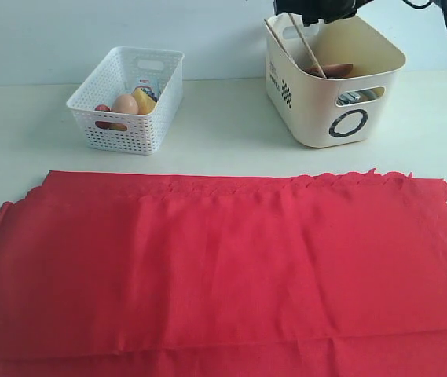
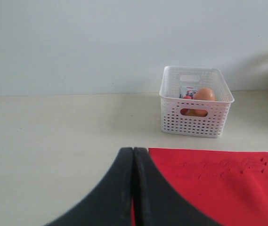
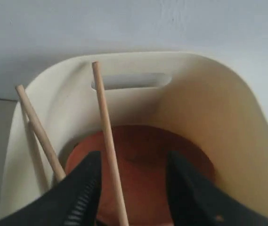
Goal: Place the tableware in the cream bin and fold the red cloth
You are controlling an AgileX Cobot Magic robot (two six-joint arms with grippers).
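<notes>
Now our right end effector [image 3: 134,159] hangs open above the cream bin [image 1: 309,118], chopsticks [image 3: 106,136] leaning inside. Our left end effector [image 2: 134,153], closed, is held up in the air, clear of the red cloth [image 1: 223,267], whose long axis runs across the bench [image 1: 231,133]; left is nearer.

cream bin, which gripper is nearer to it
Right. The right gripper hangs over the open cream bin, jaws open above the brown plate and chopsticks. The left gripper, jaws shut, is up in the air, well away from the bin.
</notes>
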